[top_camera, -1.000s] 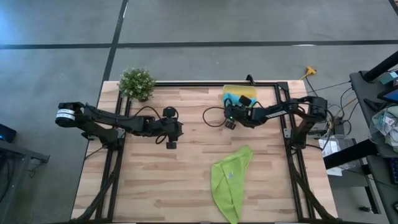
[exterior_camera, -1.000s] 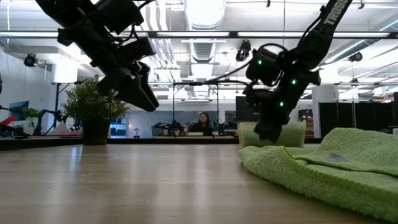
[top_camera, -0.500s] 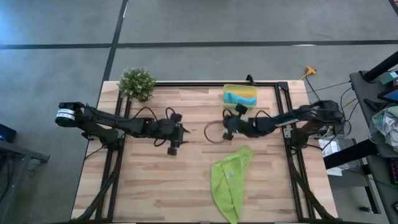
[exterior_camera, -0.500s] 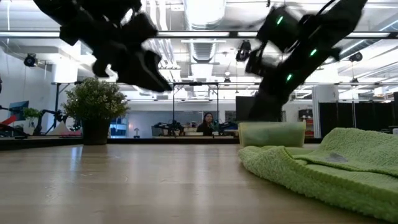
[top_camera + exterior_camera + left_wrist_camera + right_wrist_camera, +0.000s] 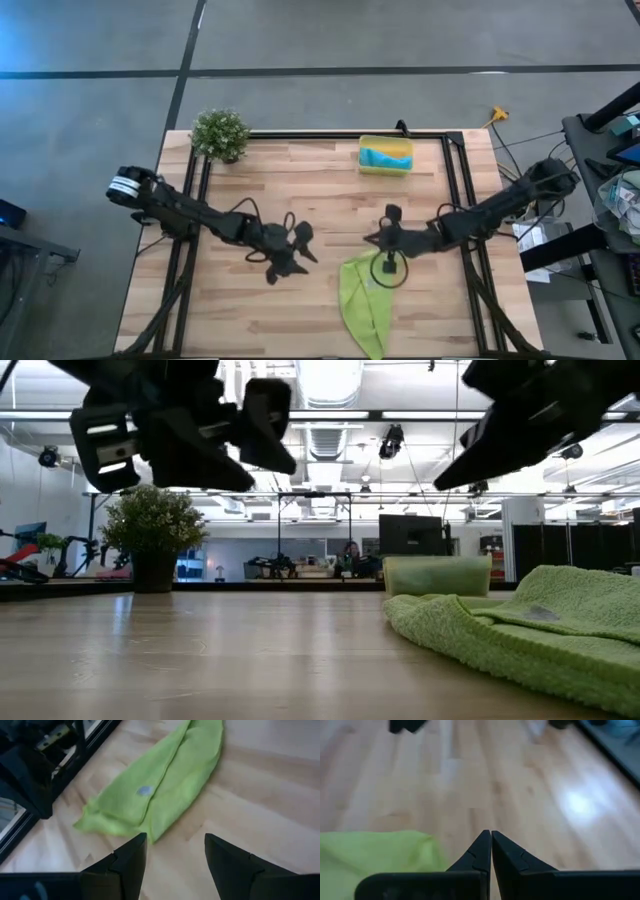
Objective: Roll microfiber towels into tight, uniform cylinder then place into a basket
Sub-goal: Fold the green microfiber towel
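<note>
A: Report status, from 9 o'clock across to 3 o'clock.

B: Left gripper (image 5: 296,252) has advanced from mid-bench toward the lime-green towel (image 5: 366,295); its fingers (image 5: 127,857) are spread apart, empty, short of the cloth edge. The green towel lies flat, unrolled, at 6 o'clock on the bench (image 5: 310,190).

A: And the right side?

B: Right gripper (image 5: 388,240) has left the basket (image 5: 386,156) at 12 o'clock and now hangs over the towel's upper corner, fingers (image 5: 479,851) pressed together, holding nothing. The turquoise towel (image 5: 385,157) sits in the basket.

A: Meaning?

B: First towel appears delivered; both arms are likely converging to begin rolling the second.
</note>
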Tool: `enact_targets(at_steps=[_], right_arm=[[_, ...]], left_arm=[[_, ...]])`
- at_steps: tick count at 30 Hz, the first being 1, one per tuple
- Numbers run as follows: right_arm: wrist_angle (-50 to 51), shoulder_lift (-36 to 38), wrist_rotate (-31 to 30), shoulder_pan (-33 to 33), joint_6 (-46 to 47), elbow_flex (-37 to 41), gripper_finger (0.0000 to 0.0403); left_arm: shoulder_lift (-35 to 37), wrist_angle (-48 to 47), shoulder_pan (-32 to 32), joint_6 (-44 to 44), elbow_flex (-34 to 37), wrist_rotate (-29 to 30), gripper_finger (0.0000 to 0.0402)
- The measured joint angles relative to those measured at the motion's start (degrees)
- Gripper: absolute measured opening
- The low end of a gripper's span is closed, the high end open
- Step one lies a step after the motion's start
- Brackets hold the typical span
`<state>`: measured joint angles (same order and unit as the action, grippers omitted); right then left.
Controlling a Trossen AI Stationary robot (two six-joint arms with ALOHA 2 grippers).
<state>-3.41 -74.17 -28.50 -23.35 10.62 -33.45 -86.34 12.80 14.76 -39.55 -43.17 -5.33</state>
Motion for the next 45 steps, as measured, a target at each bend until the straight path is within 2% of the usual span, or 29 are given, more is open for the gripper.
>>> enact_targets(at_steps=[8,13,17,21,26,30,36,41,45], right_arm=[[0.1,-4.4,0.2,-8.6,7.0,-0.9,0.0008],[0.0,-6.7,0.4,-12.1,15.6,-1.0,0.0008],[0.1,-7.0,1.8,-14.2,20.9,-1.0,0.0009],[0.1,-7.0,1.8,-16.2,21.2,-1.0,0.0008],[-1.9,-8.9,-0.7,-18.6,21.6,-1.0,0.0008],[-4.0,-13.1,-1.0,-19.0,20.8,-1.0,0.0008],[-5.7,-21.0,-1.1,-16.6,20.6,-3.4,0.0009],[2.4,-25.5,2.4,-14.4,21.9,-7.9,0.0009],[6.2,-28.7,2.7,-12.1,22.2,-10.4,0.0009]], left_arm=[[-8.1,-3.3,-0.5,1.7,-8.6,0.1,0.0184],[-13.5,-3.2,-0.8,1.5,-12.9,-2.2,0.0184],[-17.2,-3.5,0.1,-6.2,-14.5,-5.5,0.0184],[-18.8,-3.6,2.3,-17.5,-14.6,-4.3,0.0184],[-18.9,-6.0,2.9,-19.1,-17.8,-2.6,0.0183],[-18.9,-9.3,2.9,-14.9,-21.3,-2.5,0.0167],[-18.8,-9.3,2.5,-11.7,-21.7,-1.5,0.0133],[-18.8,-9.3,2.6,-6.1,-20.0,-1.3,0.0107],[-18.7,-9.4,3.1,-0.4,-18.6,1.8,0.0089]])
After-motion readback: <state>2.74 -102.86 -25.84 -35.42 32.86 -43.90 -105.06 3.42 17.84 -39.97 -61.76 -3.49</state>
